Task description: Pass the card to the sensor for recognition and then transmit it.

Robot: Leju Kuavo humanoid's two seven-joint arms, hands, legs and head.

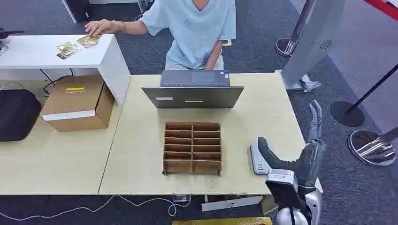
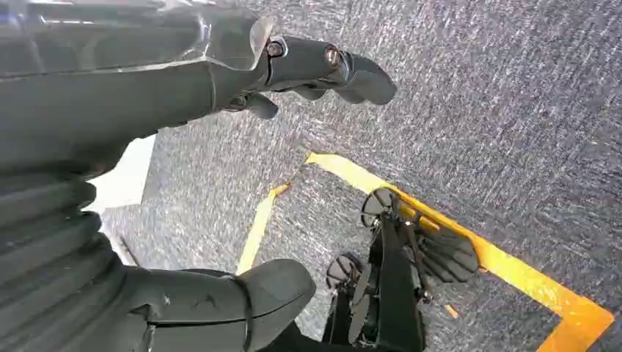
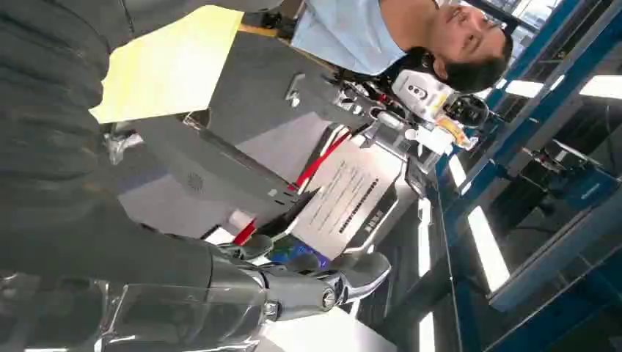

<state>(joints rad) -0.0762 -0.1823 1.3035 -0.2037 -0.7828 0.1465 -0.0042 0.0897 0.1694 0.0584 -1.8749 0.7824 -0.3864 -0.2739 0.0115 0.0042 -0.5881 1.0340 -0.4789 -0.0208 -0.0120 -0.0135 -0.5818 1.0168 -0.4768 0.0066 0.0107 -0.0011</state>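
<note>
Two gold-patterned cards (image 1: 68, 48) (image 1: 89, 41) lie on the white side desk (image 1: 28, 56) at the far left, and a person's hand (image 1: 99, 26) rests by the farther one. The small grey sensor (image 1: 256, 161) lies flat on the wooden table (image 1: 136, 173) near its right front corner. My right hand (image 1: 291, 161) hangs just right of the sensor, its dark thumb over the sensor's far end and its fingers (image 1: 315, 117) stretched away, holding nothing. In the right wrist view the right hand (image 3: 242, 282) has its fingers spread. My left hand (image 2: 147, 95) hangs over the carpet, empty, fingers (image 2: 330, 66) apart from the thumb.
A wooden slotted organizer (image 1: 192, 147) stands mid-table, with a grey laptop (image 1: 193, 91) behind it and a person (image 1: 197, 28) seated beyond. A cardboard box (image 1: 77, 103) and a black bag (image 1: 16, 115) sit at the left. Stanchion bases (image 1: 345, 112) stand on the floor at the right.
</note>
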